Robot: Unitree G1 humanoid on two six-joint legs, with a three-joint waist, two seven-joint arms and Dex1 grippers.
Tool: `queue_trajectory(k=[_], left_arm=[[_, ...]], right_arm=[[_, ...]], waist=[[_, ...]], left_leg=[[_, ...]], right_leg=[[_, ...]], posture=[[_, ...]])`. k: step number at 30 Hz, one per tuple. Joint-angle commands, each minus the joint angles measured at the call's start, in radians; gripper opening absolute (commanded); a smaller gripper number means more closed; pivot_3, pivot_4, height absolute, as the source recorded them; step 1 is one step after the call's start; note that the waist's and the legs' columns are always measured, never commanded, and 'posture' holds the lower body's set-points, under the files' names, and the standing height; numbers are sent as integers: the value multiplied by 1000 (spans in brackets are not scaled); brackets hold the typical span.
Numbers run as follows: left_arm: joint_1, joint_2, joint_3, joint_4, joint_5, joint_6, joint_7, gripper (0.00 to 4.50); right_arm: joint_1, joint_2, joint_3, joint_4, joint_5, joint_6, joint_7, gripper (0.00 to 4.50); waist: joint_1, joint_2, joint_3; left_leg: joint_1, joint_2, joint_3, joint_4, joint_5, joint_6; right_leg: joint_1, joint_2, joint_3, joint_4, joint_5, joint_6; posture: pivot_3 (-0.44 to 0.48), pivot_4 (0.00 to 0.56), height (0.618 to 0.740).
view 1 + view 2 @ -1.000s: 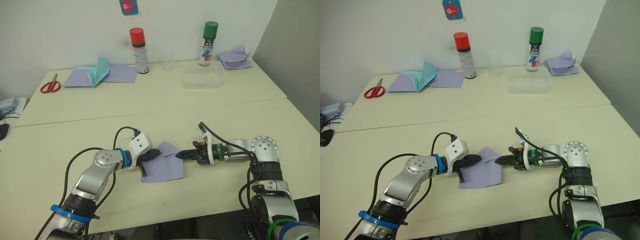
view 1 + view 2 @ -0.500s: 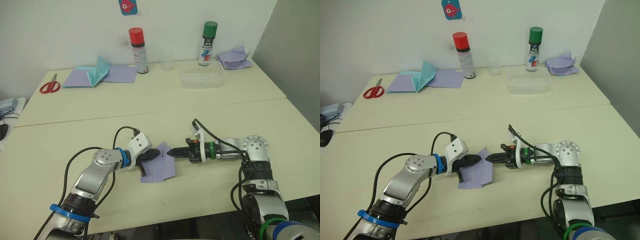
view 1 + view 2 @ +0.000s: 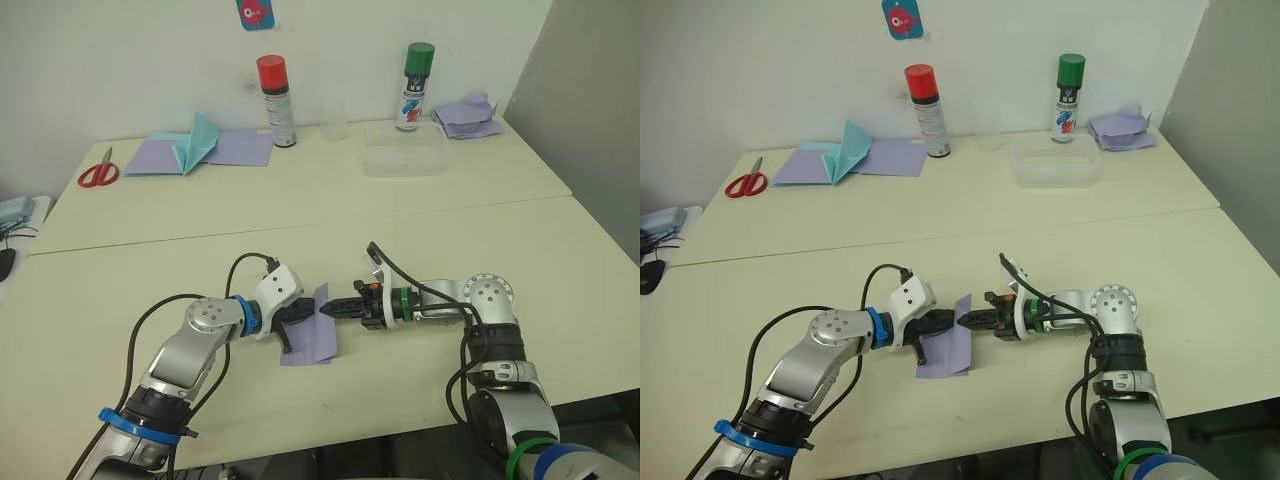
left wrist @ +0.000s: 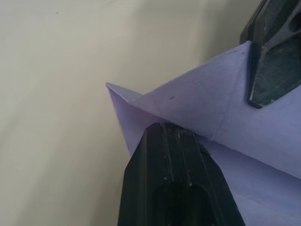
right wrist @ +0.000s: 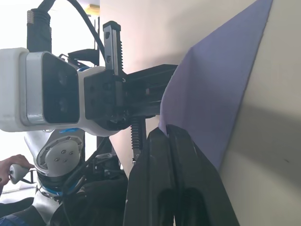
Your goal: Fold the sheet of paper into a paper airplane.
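The sheet of paper (image 3: 312, 333) lies low in the middle of the frame on the near table (image 3: 420, 400). It is pale lavender, partly folded: its right part stands lifted off the tabletop while the lower part lies flat. The left gripper (image 3: 297, 313) presses on the sheet's left edge; its fingers are closed together. The right gripper (image 3: 333, 310) has its fingers closed together on the raised right edge. The two fingertips nearly meet over the paper. Bare table spreads to the lower right and far left of the frame.

Beyond a seam, the far table (image 3: 300, 200) carries scissors (image 3: 98, 172), flat lavender sheets (image 3: 240, 148), a teal folded shape (image 3: 198, 141), a red-capped can (image 3: 277, 100), a clear tray (image 3: 404, 157), a green-capped can (image 3: 415, 86) and a heap of lavender sheets (image 3: 468, 115).
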Motion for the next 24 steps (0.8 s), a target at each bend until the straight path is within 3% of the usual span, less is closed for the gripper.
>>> queue_trajectory(k=[1, 4, 11, 23, 24], left_arm=[[45, 14, -39, 26, 8, 45, -24, 0], [50, 17, -41, 21, 10, 50, -23, 0], [73, 39, -35, 14, 16, 57, -20, 0], [142, 109, 27, -5, -19, 76, -17, 0], [145, 111, 27, -7, -20, 77, -16, 0]], right_arm=[[-14, 11, 8, -55, -17, 10, 49, 15], [-14, 15, 8, -66, -37, 7, 81, 588], [-32, 3, 2, -80, -56, 12, 171, 3052], [-40, 58, -87, -46, -83, -5, 166, 3052], [-38, 60, -90, -41, -91, -11, 163, 2890]], waist=[[0, 0, 0], [0, 0, 0], [0, 0, 0], [-6, 1, 0], [-6, 1, 0]], left_leg=[[0, 0, 0, 0, 0, 0], [0, 0, 0, 0, 0, 0], [0, 0, 0, 0, 0, 0], [1, 1, 0, -2, 0, 0], [1, 1, 0, -2, 0, 0]], right_leg=[[0, 0, 0, 0, 0, 0], [0, 0, 0, 0, 0, 0], [0, 0, 0, 0, 0, 0], [-2, 1, 0, 0, 0, 0], [-2, 1, 0, 0, 0, 0]], posture=[[0, 150, 740], [0, 150, 740], [0, 150, 740], [0, 150, 740], [0, 150, 740]])
